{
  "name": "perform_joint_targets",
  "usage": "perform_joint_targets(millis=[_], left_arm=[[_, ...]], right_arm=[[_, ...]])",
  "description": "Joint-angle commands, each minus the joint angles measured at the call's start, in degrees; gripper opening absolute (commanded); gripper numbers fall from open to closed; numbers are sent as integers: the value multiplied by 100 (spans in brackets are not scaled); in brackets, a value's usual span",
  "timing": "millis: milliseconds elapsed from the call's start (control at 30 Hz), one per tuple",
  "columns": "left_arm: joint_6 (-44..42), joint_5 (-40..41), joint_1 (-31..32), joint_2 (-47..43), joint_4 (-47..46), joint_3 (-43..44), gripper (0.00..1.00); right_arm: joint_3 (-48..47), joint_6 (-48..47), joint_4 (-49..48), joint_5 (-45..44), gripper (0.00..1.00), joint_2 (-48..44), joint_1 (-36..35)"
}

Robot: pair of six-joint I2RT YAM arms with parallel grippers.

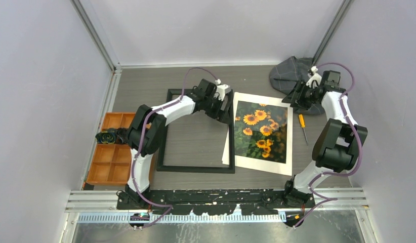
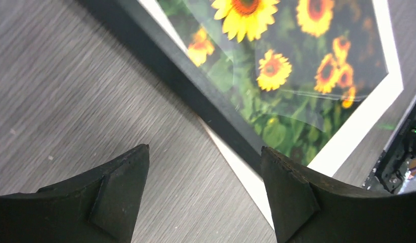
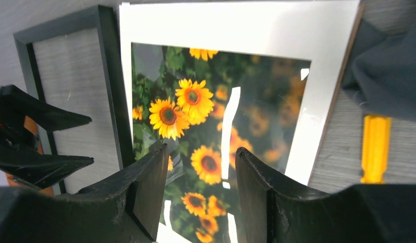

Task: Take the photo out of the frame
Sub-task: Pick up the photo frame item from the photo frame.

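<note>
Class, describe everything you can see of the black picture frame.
The black picture frame is a thin, empty rectangular border lying flat on the wood-grain table, which shows through its opening. Its right rail meets the left edge of the white mat. The left arm crosses it; the open left gripper hovers over that rail.

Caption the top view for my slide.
Empty black frame lies left, matted sunflower photo beside its right rail, left pincer open above where they meet.

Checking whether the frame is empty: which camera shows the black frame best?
Top external: the frame lies nearly whole there, with nothing inside it. Left wrist catches only one bar; right wrist shows just one end.
</note>
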State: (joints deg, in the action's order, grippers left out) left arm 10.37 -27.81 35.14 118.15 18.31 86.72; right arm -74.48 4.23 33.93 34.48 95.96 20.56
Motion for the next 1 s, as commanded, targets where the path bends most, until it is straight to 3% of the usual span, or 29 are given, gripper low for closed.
perform_joint_targets(millis=[0,167,433,667,967], left_arm=[[-264,-718,171,-253,165,465,82],[-196,-922,432,130,231,726,82],[-619,-69,792,652,1064,1173,79],[-935,380,784,492,1381,890,74],[-284,-824,737,137,711,1042,75]], right_arm=[[-147,-175,636,-100,56,-49,-234],[73,-169,710,-88,57,-155,-565],[162,-309,699,2,57,-129,-570],[326,-357,580,-247,56,178,-670],[312,-175,505,-170,51,1187,-577]])
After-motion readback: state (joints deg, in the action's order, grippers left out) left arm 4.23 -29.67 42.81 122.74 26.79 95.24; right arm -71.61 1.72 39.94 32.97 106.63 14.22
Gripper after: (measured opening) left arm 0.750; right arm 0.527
